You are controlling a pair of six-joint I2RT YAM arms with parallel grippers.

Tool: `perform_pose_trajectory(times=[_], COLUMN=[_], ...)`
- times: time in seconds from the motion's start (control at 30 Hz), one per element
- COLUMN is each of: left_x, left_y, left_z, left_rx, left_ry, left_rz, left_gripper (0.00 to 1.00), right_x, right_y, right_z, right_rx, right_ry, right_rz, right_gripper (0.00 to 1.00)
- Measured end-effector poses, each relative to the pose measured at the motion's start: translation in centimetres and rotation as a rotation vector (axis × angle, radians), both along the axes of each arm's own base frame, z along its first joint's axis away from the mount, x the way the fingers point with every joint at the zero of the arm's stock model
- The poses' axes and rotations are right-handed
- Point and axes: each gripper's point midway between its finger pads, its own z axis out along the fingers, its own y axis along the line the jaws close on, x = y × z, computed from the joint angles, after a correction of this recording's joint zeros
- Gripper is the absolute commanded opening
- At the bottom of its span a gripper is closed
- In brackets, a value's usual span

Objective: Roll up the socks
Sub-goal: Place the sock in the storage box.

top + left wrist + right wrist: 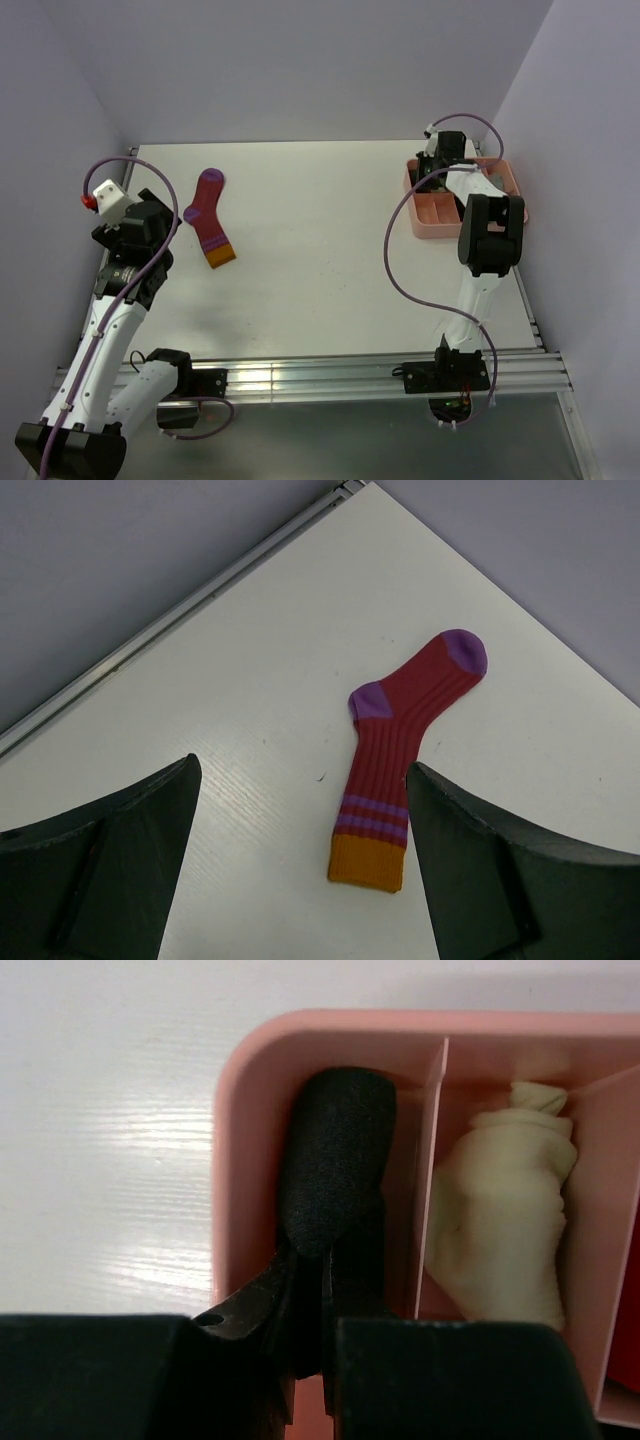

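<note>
The right claw [322,1272] pinched the rolled black sock [335,1150] inside the pink tray [330,1025]; it needed to let go softly. The left claw [302,775] stood wide apart near the red sock [400,740] on the desk [250,680].

Cannot see the near end of the black sock [335,1150], lost behind the right claw [320,1295] at lower centre. Cannot see the base of the cream sock [500,1220] either, covered at lower right. See the pink tray [300,1022] only in part, cropped at the right and bottom edges. Cannot identify the red patch [630,1310] sliced by the right edge. From above, cannot make out the tray's contents, mostly under the right arm [490,230].
</note>
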Motion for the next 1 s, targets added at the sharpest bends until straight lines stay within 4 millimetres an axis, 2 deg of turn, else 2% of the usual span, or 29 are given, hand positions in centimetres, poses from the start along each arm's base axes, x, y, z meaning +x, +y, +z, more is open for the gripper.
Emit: perform_pose_trajectory(times=[0.1, 0.17, 0.27, 0.43, 0.47, 0.5, 0.6, 0.83, 0.97, 1.0], left_x=[0.0, 0.0, 0.0, 0.0, 0.0, 0.0, 0.0, 0.0, 0.0, 0.0], left_y=[0.0, 0.0, 0.0, 0.0, 0.0, -0.1, -0.1, -0.2, -0.2, -0.3], left_z=[-0.1, -0.1, -0.1, -0.1, -0.1, -0.1, -0.1, -0.2, -0.3, -0.3], left_rx=[0.0, 0.0, 0.0, 0.0, 0.0, -0.001, -0.001, -0.004, -0.006, -0.007], left_ry=[0.002, 0.002, 0.002, 0.002, 0.002, 0.002, 0.002, 0.004, 0.004, 0.002], left_rz=[0.0, 0.0, 0.0, -0.002, -0.003, -0.003, -0.004, -0.01, -0.015, -0.017], left_gripper=[0.88, 0.88, 0.88, 0.88, 0.88, 0.88, 0.88, 0.88, 0.88, 0.89], right_x=[-0.5, -0.4, 0.5, 0.3, 0.1, 0.0, -0.1, 0.1, -0.2, -0.6], right_y=[-0.5, -0.8, -1.4, -1.3, -1.3, -1.2, -1.3, -1.7, -2.2, -2.4], right_z=[-1.9, -2.3, -2.0, -1.9, -1.8, -1.7, -0.6, 3.0, 6.3, 7.6], right_rx=[0.005, 0.008, 0.004, 0.006, 0.006, 0.008, -0.004, -0.029, -0.055, -0.063], right_ry=[0.059, 0.085, 0.091, 0.093, 0.093, 0.094, 0.072, -0.001, -0.059, -0.082], right_rz=[-0.027, -0.039, -0.051, -0.049, -0.047, -0.047, -0.039, -0.04, -0.067, -0.078], right_gripper=[0.06, 0.13, 0.19, 0.27, 0.37, 0.41, 0.5, 0.57, 0.61, 0.61])
